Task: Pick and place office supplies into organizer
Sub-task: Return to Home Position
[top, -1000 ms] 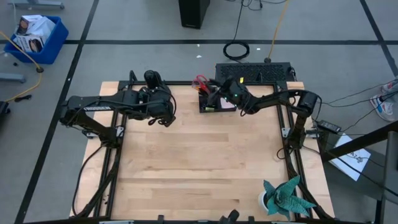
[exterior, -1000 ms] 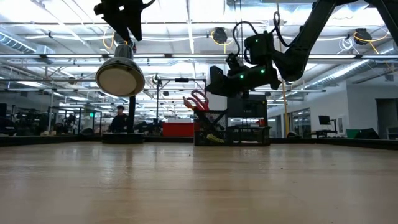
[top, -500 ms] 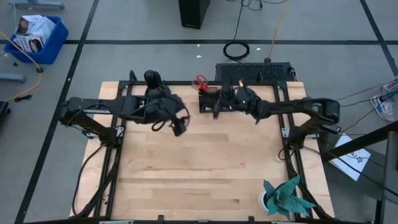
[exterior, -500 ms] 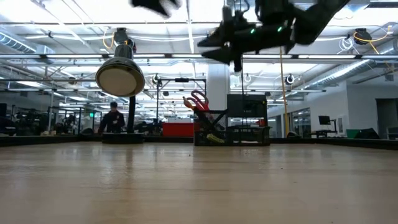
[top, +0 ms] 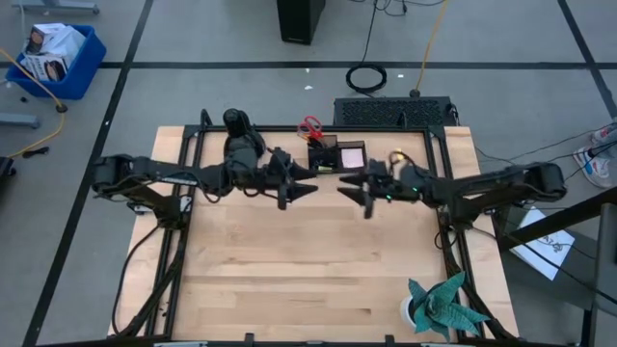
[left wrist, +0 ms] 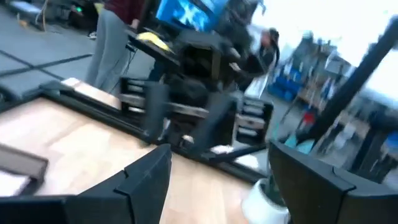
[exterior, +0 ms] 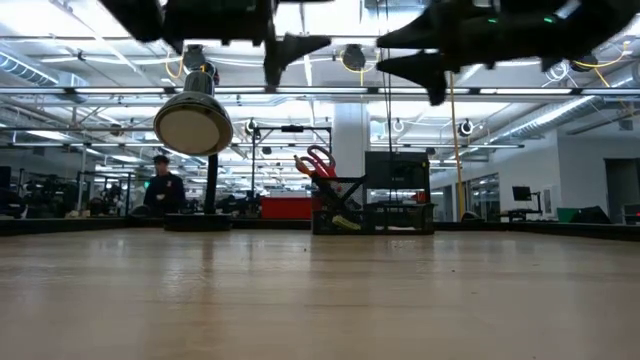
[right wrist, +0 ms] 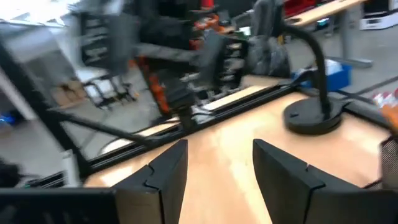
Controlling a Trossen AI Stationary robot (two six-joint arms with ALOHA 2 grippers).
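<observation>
The black organizer (top: 337,156) stands at the table's far edge; in the low view the organizer (exterior: 372,205) shows side-on. Red-handled scissors (top: 310,125) stick up out of its left end, handles up (exterior: 318,163). A pink sticky-note pad (top: 351,154) lies in its right part. My left gripper (top: 301,185) hangs level above the table just near of the organizer, pointing right, open and empty (left wrist: 217,186). My right gripper (top: 353,187) faces it, pointing left, open with nothing between its fingers (right wrist: 221,168). Both are high over the table (exterior: 295,48) (exterior: 410,55).
A black desk lamp (top: 236,125) stands at the far left; its head (exterior: 192,120) hangs over the table. A teal paper plant (top: 439,304) in a white pot sits at the near right corner. A black mesh panel lies beyond the far edge. A person (exterior: 160,185) stands in the room behind.
My right gripper has drawn back from the organizer toward the near and right edges and has risen. My left gripper has tipped from pointing down to level and has gone toward the table's right, so the two now face each other.
</observation>
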